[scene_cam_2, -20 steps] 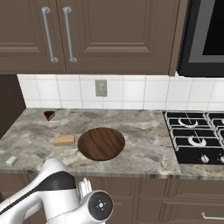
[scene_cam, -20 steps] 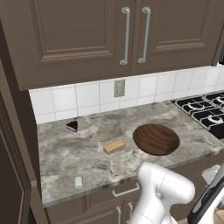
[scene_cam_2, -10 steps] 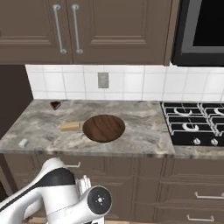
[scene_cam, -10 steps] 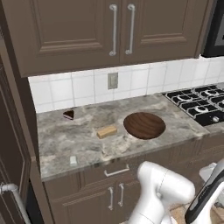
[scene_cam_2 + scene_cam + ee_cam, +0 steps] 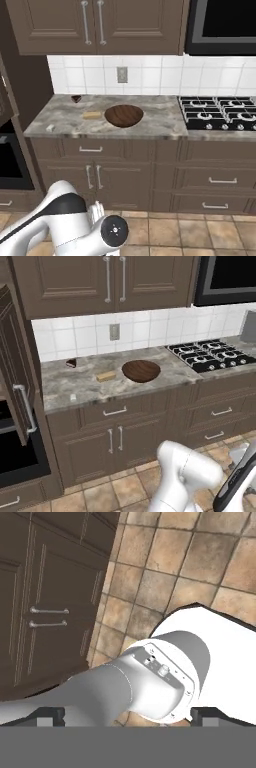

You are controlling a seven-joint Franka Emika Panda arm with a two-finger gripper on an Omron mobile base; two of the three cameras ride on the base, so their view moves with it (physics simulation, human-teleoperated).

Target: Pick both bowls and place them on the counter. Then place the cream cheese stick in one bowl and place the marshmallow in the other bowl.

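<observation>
A dark brown wooden bowl [image 5: 141, 370] [image 5: 123, 115] sits upright in the middle of the marbled counter [image 5: 90, 387] [image 5: 160, 122]. Just left of it lies the tan cream cheese stick [image 5: 106, 376] [image 5: 92, 115]. The tiny white marshmallow [image 5: 73, 398] [image 5: 50, 128] rests near the counter's front left edge. My gripper [image 5: 127, 716] is open and holds nothing; its dark fingertips [image 5: 50, 714] stand far apart. It hangs low over the tiled floor, well back from the counter, and faces my own arm and the lower cabinet doors [image 5: 45, 617].
A dark cake slice [image 5: 71, 363] [image 5: 76, 98] lies at the counter's back left. A gas stove [image 5: 210, 353] [image 5: 220, 112] adjoins the counter on the right. Closed upper cabinets [image 5: 92, 22] hang above. An oven column [image 5: 15, 421] stands left.
Both base views have pulled back from the counter, so the base has driven away; lower cabinets and floor now show. The bowl, stick and marshmallow keep their places.
</observation>
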